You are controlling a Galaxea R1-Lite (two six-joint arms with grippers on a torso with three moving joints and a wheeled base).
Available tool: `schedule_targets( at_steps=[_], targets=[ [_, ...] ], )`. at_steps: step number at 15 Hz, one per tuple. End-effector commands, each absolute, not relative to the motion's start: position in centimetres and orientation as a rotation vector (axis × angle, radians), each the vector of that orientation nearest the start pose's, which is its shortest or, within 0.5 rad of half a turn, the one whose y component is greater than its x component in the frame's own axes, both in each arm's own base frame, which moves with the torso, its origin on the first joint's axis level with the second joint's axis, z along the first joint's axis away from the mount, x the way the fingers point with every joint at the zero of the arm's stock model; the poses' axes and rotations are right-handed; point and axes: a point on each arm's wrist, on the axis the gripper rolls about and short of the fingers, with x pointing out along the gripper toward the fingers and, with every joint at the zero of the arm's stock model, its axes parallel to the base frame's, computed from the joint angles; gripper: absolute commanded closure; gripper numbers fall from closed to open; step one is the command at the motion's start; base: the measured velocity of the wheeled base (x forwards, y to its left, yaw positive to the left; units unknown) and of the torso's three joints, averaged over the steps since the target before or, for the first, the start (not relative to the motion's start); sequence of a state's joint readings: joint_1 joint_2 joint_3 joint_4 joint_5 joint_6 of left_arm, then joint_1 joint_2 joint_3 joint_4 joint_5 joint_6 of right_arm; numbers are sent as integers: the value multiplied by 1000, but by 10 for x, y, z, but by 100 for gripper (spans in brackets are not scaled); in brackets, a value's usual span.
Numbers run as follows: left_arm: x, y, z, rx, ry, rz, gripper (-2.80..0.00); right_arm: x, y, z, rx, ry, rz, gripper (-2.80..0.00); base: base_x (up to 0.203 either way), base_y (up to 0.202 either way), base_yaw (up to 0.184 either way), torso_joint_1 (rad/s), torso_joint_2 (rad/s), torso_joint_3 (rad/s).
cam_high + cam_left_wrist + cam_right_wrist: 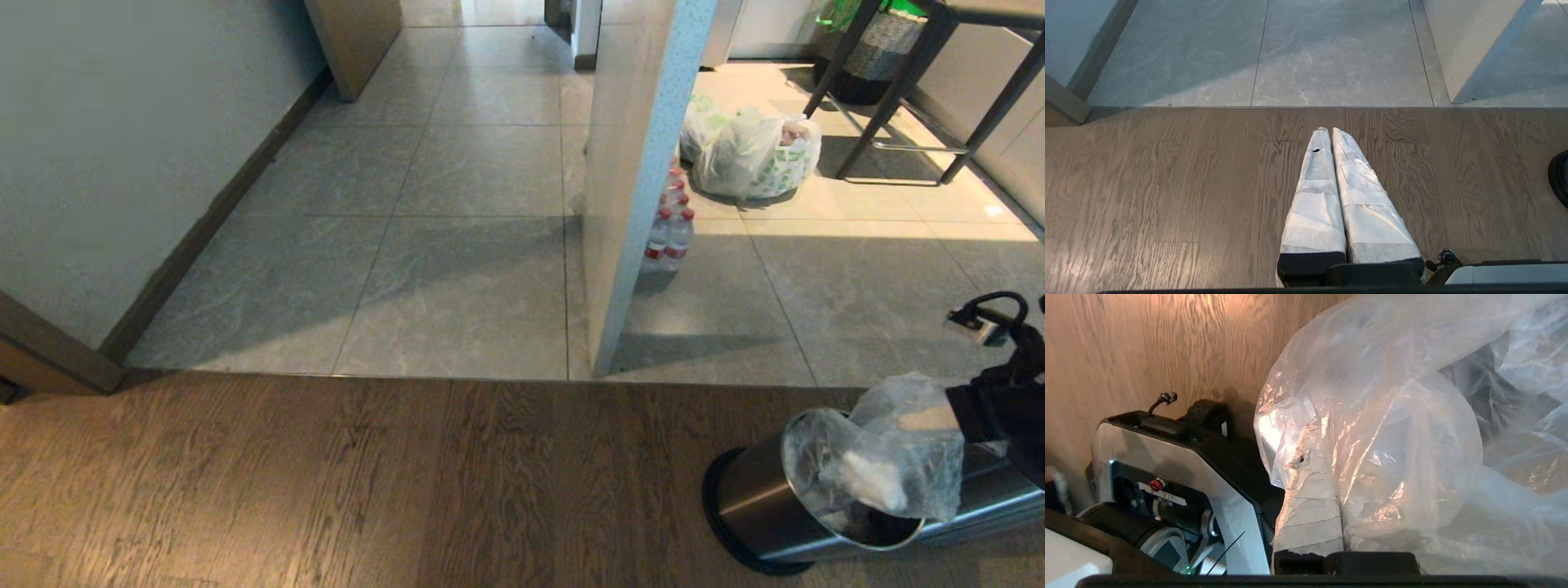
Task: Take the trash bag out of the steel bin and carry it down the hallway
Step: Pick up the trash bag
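Observation:
The steel bin stands upright on the wood floor at the lower right of the head view, its black base ring towards the left. The clear trash bag bulges out of its mouth, with crumpled white waste inside. My right gripper reaches in from the right edge and is shut on the bag's film near its top. In the right wrist view the film drapes over the taped fingers. My left gripper hangs shut and empty over the wood floor. The tiled hallway runs away ahead.
A wall corner stands between the hallway and a room on the right. Water bottles, a white bag with green print, black stool legs and a woven basket are there. A grey wall borders the left. The robot's base is beside the bag.

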State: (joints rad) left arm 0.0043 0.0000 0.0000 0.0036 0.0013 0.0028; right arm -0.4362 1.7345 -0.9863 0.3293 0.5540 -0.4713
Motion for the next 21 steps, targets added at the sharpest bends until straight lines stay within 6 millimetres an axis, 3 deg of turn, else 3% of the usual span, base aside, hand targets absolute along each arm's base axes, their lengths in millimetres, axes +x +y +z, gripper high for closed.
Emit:
schedule_targets(
  at_steps=[1,7,11,17,21],
  targets=[
    [-23,0,74,3,8,6,0,223,-91,178,8,784,303,0,0,0,0,0,0,0],
    [-23,0,74,3,6,6,0,164,-63,200,-77,678,260,0,0,0,0,0,0,0],
    [-23,0,74,3,6,6,0,123,-36,199,-126,617,296,0,0,0,0,0,0,0],
    [-23,0,74,3,6,6,0,59,-4,154,-94,582,361,0,0,0,0,0,0,0],
    [-23,0,74,3,6,6,0,17,7,125,-96,431,352,0,0,0,0,0,0,0]
  ],
)
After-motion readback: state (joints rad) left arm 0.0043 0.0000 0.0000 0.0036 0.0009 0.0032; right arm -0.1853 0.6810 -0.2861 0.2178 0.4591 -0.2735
